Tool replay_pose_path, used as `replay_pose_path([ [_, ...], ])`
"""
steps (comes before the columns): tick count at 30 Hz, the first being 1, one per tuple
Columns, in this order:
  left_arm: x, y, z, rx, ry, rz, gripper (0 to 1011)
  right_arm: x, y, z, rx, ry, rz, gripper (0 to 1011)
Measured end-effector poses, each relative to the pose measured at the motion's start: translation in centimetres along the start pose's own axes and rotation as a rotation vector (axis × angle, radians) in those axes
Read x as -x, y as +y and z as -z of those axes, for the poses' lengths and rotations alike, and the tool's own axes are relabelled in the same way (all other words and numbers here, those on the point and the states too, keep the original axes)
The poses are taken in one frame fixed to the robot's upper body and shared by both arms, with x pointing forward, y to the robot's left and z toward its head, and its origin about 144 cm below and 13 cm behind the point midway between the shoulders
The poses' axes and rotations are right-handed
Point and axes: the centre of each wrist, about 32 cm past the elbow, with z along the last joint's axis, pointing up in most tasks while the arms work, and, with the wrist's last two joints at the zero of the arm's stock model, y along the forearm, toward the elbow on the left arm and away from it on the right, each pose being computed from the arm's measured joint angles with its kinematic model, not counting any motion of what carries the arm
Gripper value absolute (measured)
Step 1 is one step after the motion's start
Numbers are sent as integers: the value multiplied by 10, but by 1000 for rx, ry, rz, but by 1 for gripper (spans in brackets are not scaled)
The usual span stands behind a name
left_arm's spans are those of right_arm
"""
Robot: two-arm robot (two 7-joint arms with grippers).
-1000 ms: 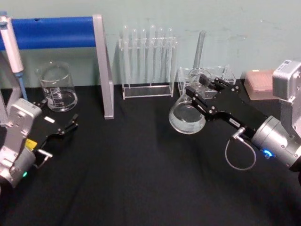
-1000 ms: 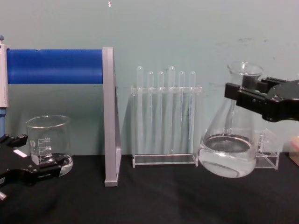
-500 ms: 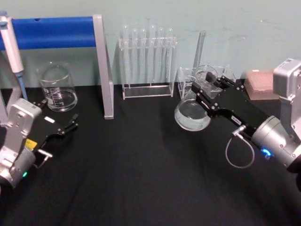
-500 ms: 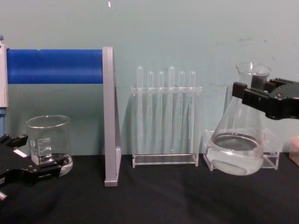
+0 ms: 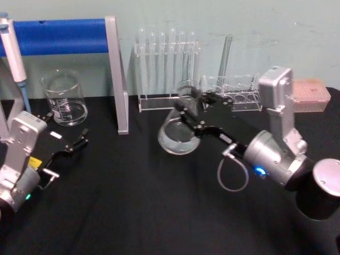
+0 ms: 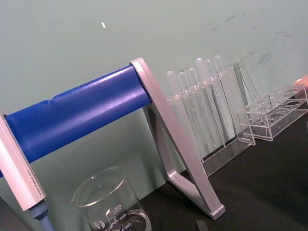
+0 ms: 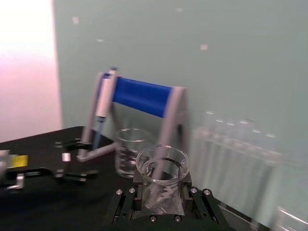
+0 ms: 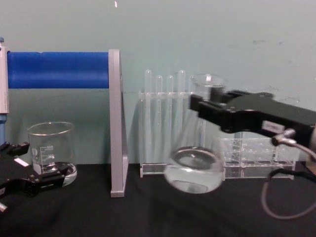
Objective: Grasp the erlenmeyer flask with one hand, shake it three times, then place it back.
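Note:
The erlenmeyer flask is clear glass with a little liquid in its wide base. It hangs tilted above the black table, in front of the test-tube rack. My right gripper is shut on its narrow neck just under the flared rim. From the chest view the flask swings below the black gripper. The right wrist view looks down on the flask's rim between the fingers. My left gripper rests open and idle at the left, near the beaker, holding nothing.
A glass beaker stands at the back left under a blue-bar stand that holds a pipette. A test-tube rack and a low acrylic rack line the back. A pink box sits far right.
My right arm has swung left with the flask, from beside the low acrylic rack to in front of the test-tube rack. The flask now tilts. The left arm has not moved.

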Motion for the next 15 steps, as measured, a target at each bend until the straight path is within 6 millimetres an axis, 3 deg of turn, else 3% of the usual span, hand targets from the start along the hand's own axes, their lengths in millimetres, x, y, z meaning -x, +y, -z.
replay_pose_path([
  [8,0,0,0,0,0,0,1001,12,25,4,-3,2,-160,453],
  [15,0,0,0,0,0,0,1001,18,32,7,-15,-4,-175,453],
])
